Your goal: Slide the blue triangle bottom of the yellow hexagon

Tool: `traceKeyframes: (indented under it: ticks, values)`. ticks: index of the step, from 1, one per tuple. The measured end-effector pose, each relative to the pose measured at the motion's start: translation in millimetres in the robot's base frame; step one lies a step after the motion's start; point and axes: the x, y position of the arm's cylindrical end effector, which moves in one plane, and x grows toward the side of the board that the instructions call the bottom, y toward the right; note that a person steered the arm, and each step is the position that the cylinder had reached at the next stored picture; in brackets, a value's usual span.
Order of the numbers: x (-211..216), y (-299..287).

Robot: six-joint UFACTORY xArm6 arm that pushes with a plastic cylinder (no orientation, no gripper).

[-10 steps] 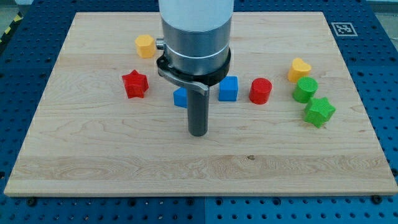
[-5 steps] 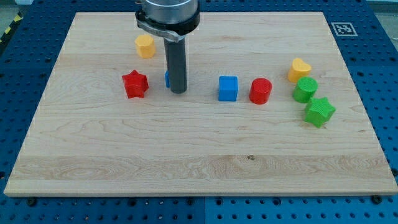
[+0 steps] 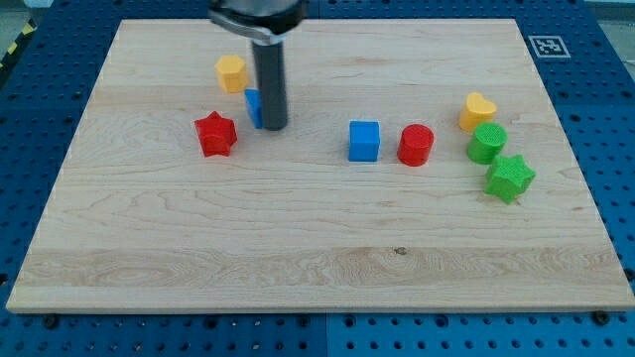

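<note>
- Near the view's top left of the table [image 3: 149, 258], my tip [image 3: 274, 127] stands on the wood, touching the right side of the blue triangle [image 3: 254, 107].
- I have no jaws, only this straight dark rod, so nothing is clamped; the rod only leans against the block.
- Most of the blue triangle is hidden behind my rod; only its left edge shows, so I cannot confirm its shape well.
- The blue triangle is just below and slightly to the right of the yellow hexagon [image 3: 231, 73]; I cannot tell if the two touch.
- The red star [image 3: 215, 134] lies near, at the lower left of the blue triangle, apart from it.
- Toward the middle of the table there is the blue cube [image 3: 364, 141], and just beside it on the right the red cylinder [image 3: 416, 145].
- At the view's right, three blocks make a close group: the yellow heart [image 3: 477, 110] on top, the green cylinder [image 3: 487, 143] under it, and the green star [image 3: 510, 178] lowest.
</note>
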Motion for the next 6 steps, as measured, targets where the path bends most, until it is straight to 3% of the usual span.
traceKeyframes:
  ticks: [2,6]
  values:
    - [-33,-48]
    - [-2,-4]
